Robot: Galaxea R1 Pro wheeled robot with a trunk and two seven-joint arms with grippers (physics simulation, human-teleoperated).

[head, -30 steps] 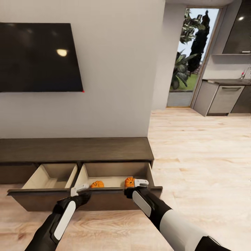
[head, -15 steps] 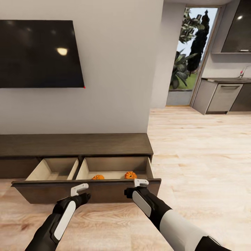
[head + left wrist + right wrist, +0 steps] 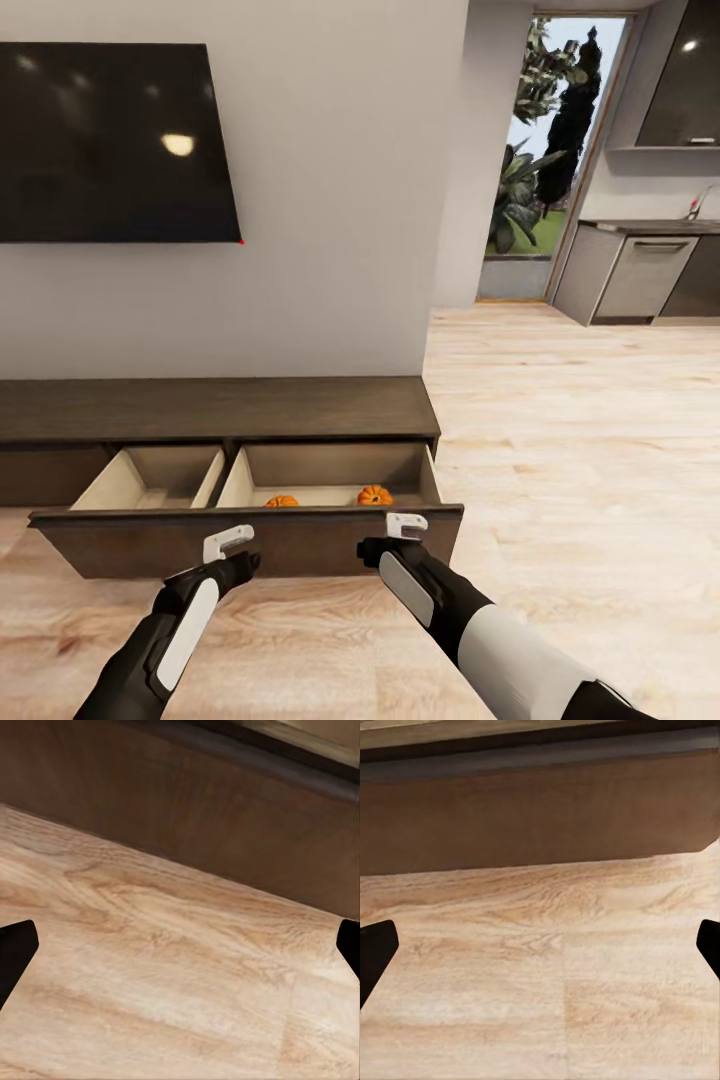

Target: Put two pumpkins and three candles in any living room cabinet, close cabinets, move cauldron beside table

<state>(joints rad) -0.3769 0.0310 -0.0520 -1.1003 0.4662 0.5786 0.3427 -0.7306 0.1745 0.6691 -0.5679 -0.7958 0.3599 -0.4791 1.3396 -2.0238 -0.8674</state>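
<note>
The long dark-brown cabinet stands against the wall with its drawers pulled out. Two orange pumpkins lie side by side in the right drawer, half hidden behind the drawer front. My left gripper and right gripper hover open and empty just in front of that drawer front, above the floor. In the left wrist view the left gripper spans bare floor boards, and the right gripper does the same in the right wrist view. The candles and the cauldron are out of view.
A black TV hangs on the wall above the cabinet. The left drawer shows a pale beige interior. Wood floor stretches right toward a glass door and grey kitchen units.
My right gripper has let go of the right pumpkin, which now lies in the drawer. Both grippers have drawn back from over the drawer to in front of it, and the view has shifted.
</note>
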